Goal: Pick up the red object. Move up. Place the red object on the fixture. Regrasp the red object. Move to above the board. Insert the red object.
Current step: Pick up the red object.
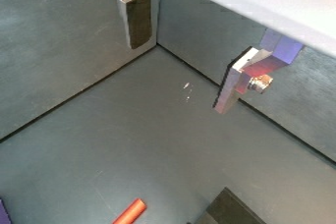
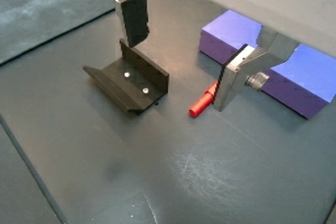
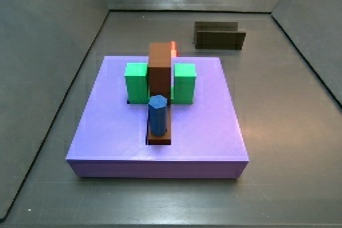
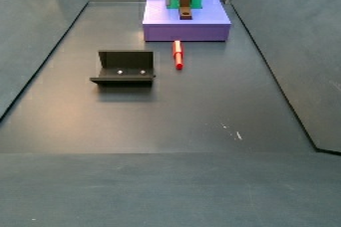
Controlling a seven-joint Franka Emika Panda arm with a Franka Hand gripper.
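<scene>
The gripper (image 2: 178, 56) hangs open above the floor, its two silver fingers well apart with nothing between them; in both wrist views one finger (image 1: 136, 17) reaches down from the upper edge and the other finger (image 2: 238, 74) stands at centre right. The red peg (image 2: 203, 100) lies flat on the grey floor (image 4: 200, 121), not held. In a wrist view it sits near the middle of the frame, between the fixture (image 2: 129, 83) and the board (image 2: 237, 33), with the centre-right finger just beside or in front of its far end; whether they touch cannot be told. In a wrist view only an end of the peg (image 1: 129, 211) shows at the lower edge. In a side view the peg (image 4: 177, 55) lies in the upper middle of the frame, just in front of the board's (image 4: 186, 32) near edge and to the right of the fixture (image 4: 124, 68), apart from both. The fixture stands upright on the floor with its hollow front showing. In a side view the board (image 3: 120, 132) fills the centre of the frame, bearing green blocks (image 3: 138, 82), a brown bar (image 3: 162, 72) running between them, and an upright blue peg (image 3: 158, 114) at the bar's near end; the fixture (image 3: 219, 37) sits at upper right behind it. The gripper is outside this view.
</scene>
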